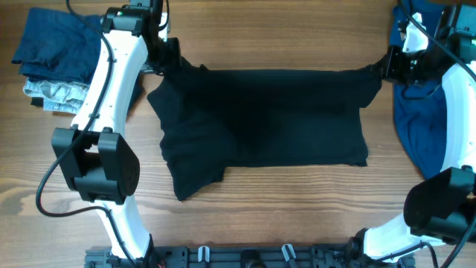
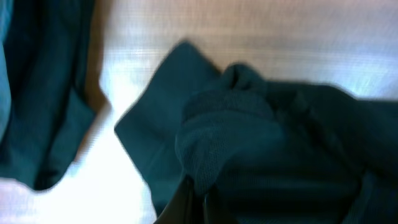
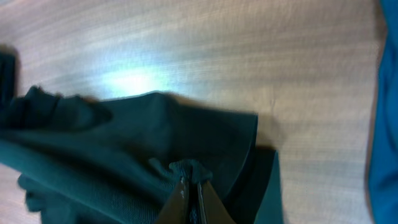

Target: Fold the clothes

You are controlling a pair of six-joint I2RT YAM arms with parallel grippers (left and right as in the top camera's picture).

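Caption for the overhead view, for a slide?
Left arm and right arm stretch a black shirt by its far corners on the table; blue garment at right.

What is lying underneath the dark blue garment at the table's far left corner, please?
A grey patterned cloth pokes out beneath the dark blue garment; the rest of it is covered.

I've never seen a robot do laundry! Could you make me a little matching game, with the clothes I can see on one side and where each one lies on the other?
Things:
1. black shirt
2. bright blue garment
3. navy and grey pile

Places:
A. far left corner of the table
B. right edge
C. spread across the middle

Pairs: 1-C, 2-B, 3-A
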